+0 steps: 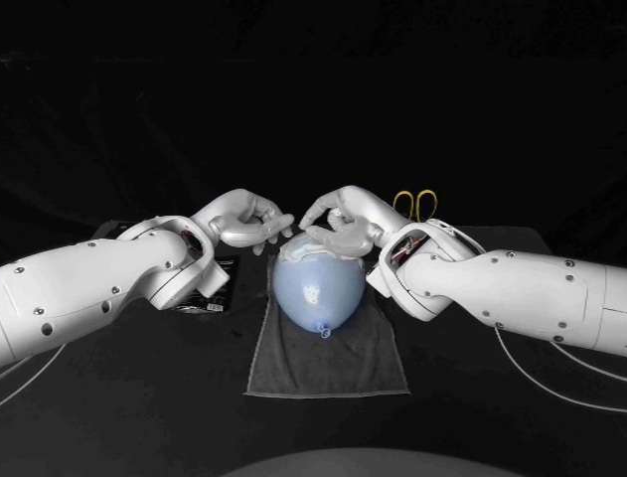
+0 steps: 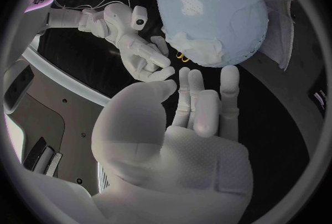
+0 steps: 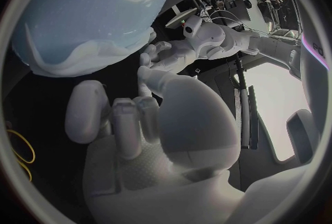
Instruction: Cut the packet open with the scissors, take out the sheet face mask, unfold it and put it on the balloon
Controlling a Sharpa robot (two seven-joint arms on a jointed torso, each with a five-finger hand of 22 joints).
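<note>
A pale blue balloon [image 1: 318, 290] lies on a grey towel [image 1: 331, 363], knot toward me. The white sheet mask [image 1: 310, 251] covers the balloon's far end and shows as a wrinkled layer [image 2: 207, 50] with a pale rim [image 3: 83, 61]. My left hand [image 1: 250, 224] is just left of that end, fingers [image 2: 197, 99] bent, tips near the mask, holding nothing. My right hand [image 1: 341, 223] hovers over the far end with loosely bent fingers [image 3: 128, 119] and nothing between them. The yellow-handled scissors [image 1: 416, 202] lie behind my right hand.
A dark flat object [image 1: 210, 285] lies under my left forearm, left of the towel. Both forearms flank the balloon closely. Black tabletop [image 1: 127, 397] stretches in front of the towel on both sides.
</note>
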